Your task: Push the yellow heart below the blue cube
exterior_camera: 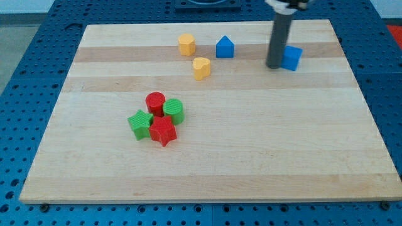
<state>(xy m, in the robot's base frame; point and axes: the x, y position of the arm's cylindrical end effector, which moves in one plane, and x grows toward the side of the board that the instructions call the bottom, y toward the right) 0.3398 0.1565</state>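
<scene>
Fingers are absent: my tip (274, 65) rests just left of the blue cube (291, 58), well apart from the yellow heart (201, 68), probably about to circle behind it.

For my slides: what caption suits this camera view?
My tip rests beside the blue cube, with the yellow heart off toward the view's left.

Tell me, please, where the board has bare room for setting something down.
The board is bare right of the red star cluster and left of the yellow hexagon. Crowded: the top strip, where my tip touches the blue cube.
</scene>
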